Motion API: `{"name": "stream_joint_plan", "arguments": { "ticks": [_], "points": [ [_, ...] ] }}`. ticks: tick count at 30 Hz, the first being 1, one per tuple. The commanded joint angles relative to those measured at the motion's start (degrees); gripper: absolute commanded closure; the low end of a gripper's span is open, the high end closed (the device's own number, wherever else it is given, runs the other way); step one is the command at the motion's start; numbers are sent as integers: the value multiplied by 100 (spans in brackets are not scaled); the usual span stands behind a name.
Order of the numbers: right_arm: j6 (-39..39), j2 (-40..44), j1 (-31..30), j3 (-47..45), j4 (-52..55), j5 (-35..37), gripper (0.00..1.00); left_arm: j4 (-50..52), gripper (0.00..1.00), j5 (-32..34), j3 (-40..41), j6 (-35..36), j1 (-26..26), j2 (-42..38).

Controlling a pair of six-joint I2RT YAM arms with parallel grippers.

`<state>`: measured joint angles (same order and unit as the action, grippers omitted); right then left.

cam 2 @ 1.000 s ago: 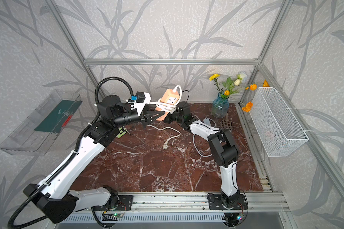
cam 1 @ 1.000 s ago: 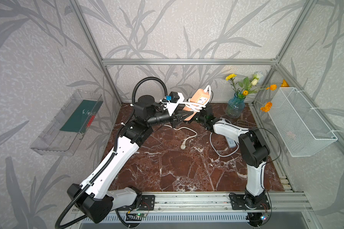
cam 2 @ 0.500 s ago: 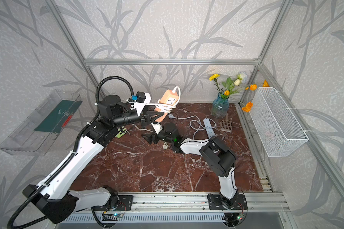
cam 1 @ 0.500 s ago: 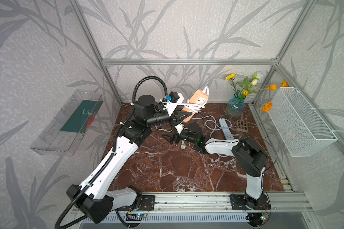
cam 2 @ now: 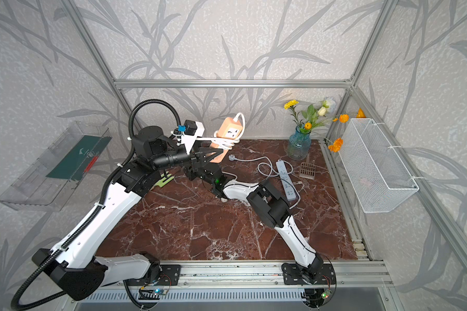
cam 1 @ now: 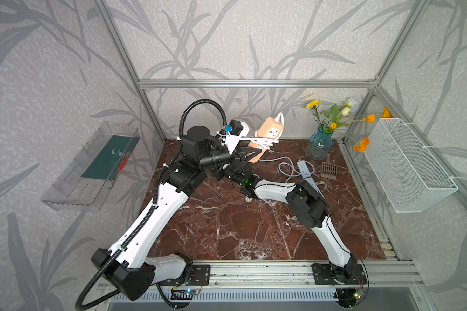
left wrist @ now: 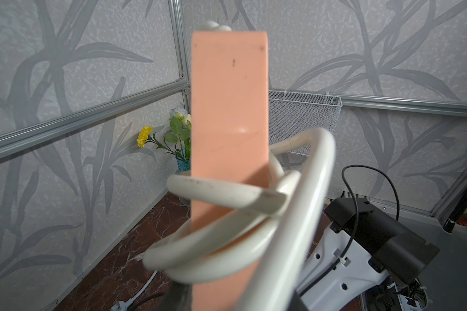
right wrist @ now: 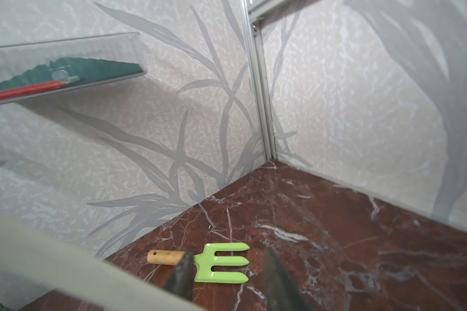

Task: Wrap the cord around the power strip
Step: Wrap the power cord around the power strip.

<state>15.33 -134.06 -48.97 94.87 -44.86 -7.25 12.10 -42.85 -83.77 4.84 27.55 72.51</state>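
While left fingers (cam 1: 247, 156) stay clamped on the raised power strip (cam 1: 270, 129), right fingers (right wrist: 184, 272) have shifted far-left beneath them; their grip cannot be told.

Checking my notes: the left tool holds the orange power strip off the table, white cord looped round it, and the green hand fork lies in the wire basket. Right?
No: the green hand fork lies on the table, not in the wire basket; the right wrist view shows it. The left tool, orange power strip and white cord are right.
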Motion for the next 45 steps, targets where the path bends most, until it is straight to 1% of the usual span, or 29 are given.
{"name": "stream_joint_plan", "arguments": {
  "ticks": [1, 2, 5, 6, 9, 11, 12, 14, 18, 20, 22, 24, 26, 28, 30, 33, 35, 38, 40, 43, 45],
  "points": [
    [132, 139, 258, -362, 45, 645, 88, -335, 100, 55, -262, -161, -80, -206],
    [124, 300, 376, -614, 32, 743, 94, -333, 100, 76, -238, -183, -107, -246],
    [-29, 889, 752, -1446, -21, 845, 100, -357, 100, 205, -147, -274, -326, -385],
    [-152, 1079, 850, -1706, 41, 856, 100, -336, 100, 281, -127, -274, -409, -432],
    [-921, 1811, 1037, -2639, 179, 966, 100, -244, 100, 877, -53, -235, -751, -599],
    [-1567, 2389, 1071, -3302, 480, 1228, 100, -127, 100, 1386, -3, -169, -999, -676],
    [-1761, 2643, 1091, -3548, 522, 1336, 100, -75, 100, 1620, 6, -153, -1109, -678],
    [-2160, 3203, 1141, -3984, 634, 1649, 100, 290, 100, 2037, -58, 108, -1274, -585],
    [-3017, 4388, 1136, -4365, 1081, 2008, 100, 977, 100, 3136, -175, 768, -1368, -227],
    [-3796, 4959, 1003, -4437, 1384, 2117, 100, 1336, 100, 3764, -170, 1235, -1375, -26],
    [-4481, 5424, 824, -4364, 1744, 2181, 100, 1546, 100, 4053, -79, 1521, -1371, 155],
    [-5132, 5776, 604, -4175, 2021, 2180, 100, 1796, 100, 4073, 45, 1667, -1315, 324],
    [-5537, 6023, 466, -3746, 2371, 1949, 100, 1888, 100, 3981, 306, 1713, -1166, 439],
    [-5663, 6094, 389, -3216, 2636, 1618, 100, 1944, 100, 3851, 555, 1777, -941, 493],
    [-5704, 5952, 379, -2536, 2954, 1342, 100, 1971, 100, 3602, 761, 1842, -664, 493],
    [-5639, 5465, 441, -1503, 3324, 875, 100, 2273, 100, 2938, 817, 1977, -277, 547],
    [-5338, 4997, 635, -735, 3758, 442, 100, 2341, 100, 2258, 948, 2207, 1, 382],
    [-4671, 4281, 1229, 44, 4254, -241, 100, 2083, 100, 1270, 1209, 2097, 165, -42],
    [-4122, 3813, 1646, 475, 4485, -775, 100, 1904, 100, 833, 1317, 1965, 296, -305],
    [-3367, 3068, 2133, 907, 4538, -1455, 100, 1686, 100, 216, 1277, 1745, 508, -560],
    [-3064, 2713, 2288, 915, 4416, -1636, 100, 1493, 100, -80, 1188, 1562, 515, -682]
  ]
}}
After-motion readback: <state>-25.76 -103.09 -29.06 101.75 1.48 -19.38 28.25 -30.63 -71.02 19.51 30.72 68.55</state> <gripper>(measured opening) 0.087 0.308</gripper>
